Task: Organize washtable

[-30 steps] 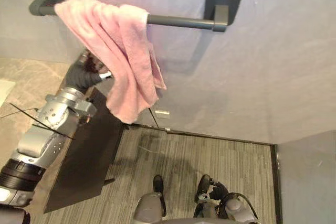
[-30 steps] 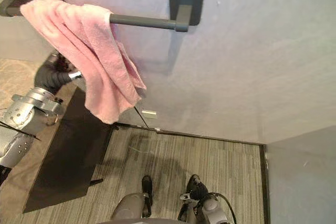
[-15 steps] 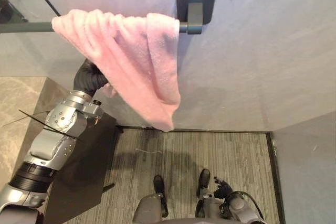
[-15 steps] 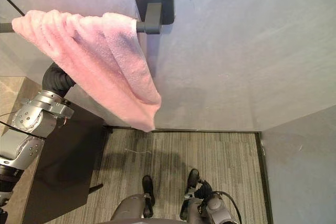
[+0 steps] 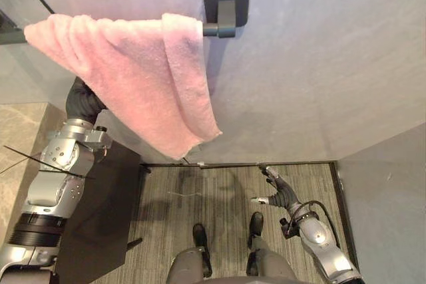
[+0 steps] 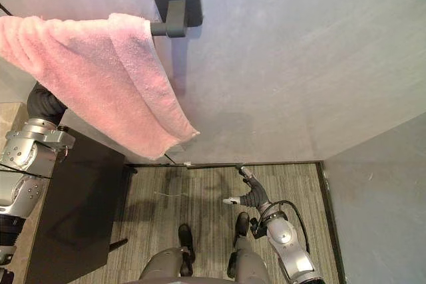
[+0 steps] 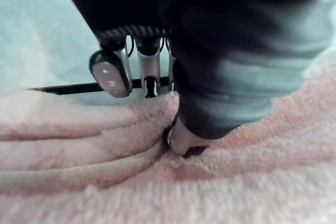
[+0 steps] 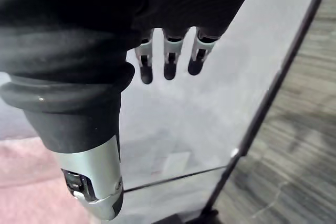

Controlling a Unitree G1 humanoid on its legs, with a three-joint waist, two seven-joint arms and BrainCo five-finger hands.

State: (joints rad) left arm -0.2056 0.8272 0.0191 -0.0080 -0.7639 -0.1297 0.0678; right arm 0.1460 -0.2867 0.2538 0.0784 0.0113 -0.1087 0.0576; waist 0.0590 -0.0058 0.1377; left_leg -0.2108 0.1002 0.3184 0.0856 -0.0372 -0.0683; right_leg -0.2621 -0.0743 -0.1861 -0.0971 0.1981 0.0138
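Left arm raised, elbow bent, left hand (image 5: 81, 103) up high; right arm low at side, right hand (image 5: 275, 191) fingers straight, thumb splayed.

Grey wall (image 5: 319, 64) above striped carpet floor (image 5: 219, 197), beside a dark panel (image 5: 106, 194).

left robot hand (image 5: 82, 101) partly behind towel (image 5: 126, 78)
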